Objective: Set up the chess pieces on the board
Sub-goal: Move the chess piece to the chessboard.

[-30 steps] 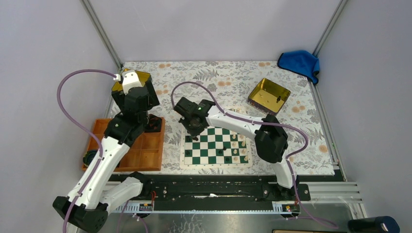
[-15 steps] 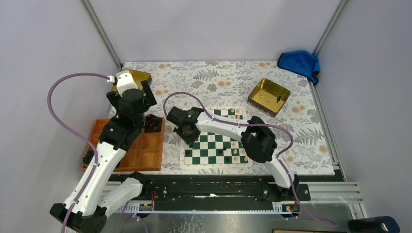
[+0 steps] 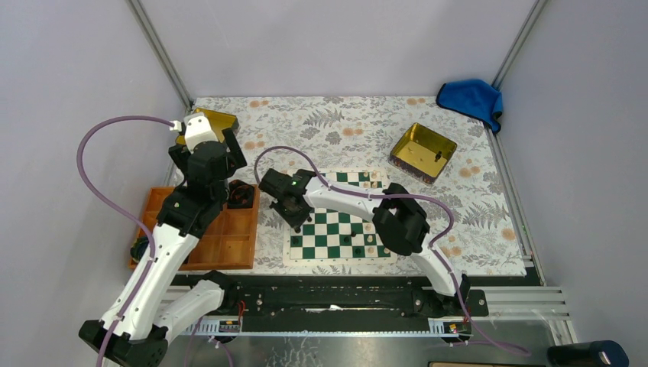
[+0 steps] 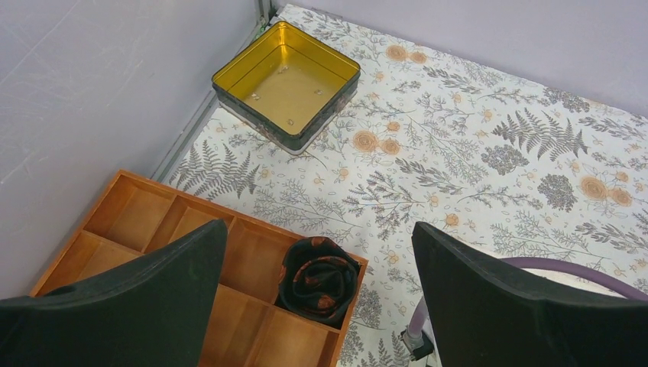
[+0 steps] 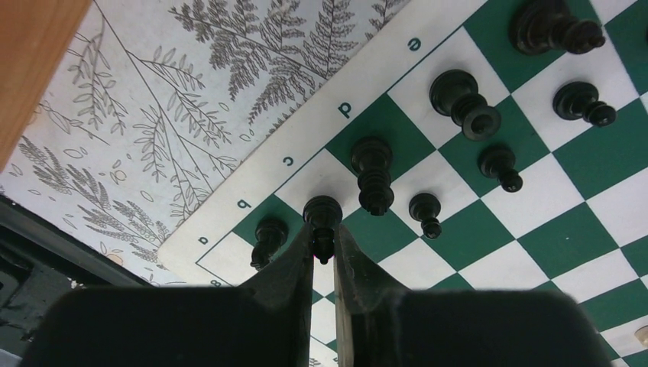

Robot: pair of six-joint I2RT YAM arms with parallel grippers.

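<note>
The right gripper (image 5: 322,238) is nearly closed, its two black fingers pinching a small black piece (image 5: 322,216) by the body. The piece sits straight ahead of the fingertips, its long axis roughly in line with them, so it looks upright. It is over the board (image 5: 451,229) in the edge row, two squares from the corner. Whether its base touches the square cannot be told.

It stands between a piece (image 5: 267,238) just beside it on one side and a taller turned piece (image 5: 372,173) on the other, with a pawn (image 5: 425,211) close in the next row. The release probably calls for a straight lift, since the gaps either side are narrow.

The pieces are glossy black plastic with ringed collars and round bases. The board is a flat, matte mat of green and white checks, lying on a fern-print cloth (image 5: 191,115).

The left gripper (image 4: 317,229) is wide open and empty, well apart from the board, above a wooden tray (image 4: 145,218).
</note>
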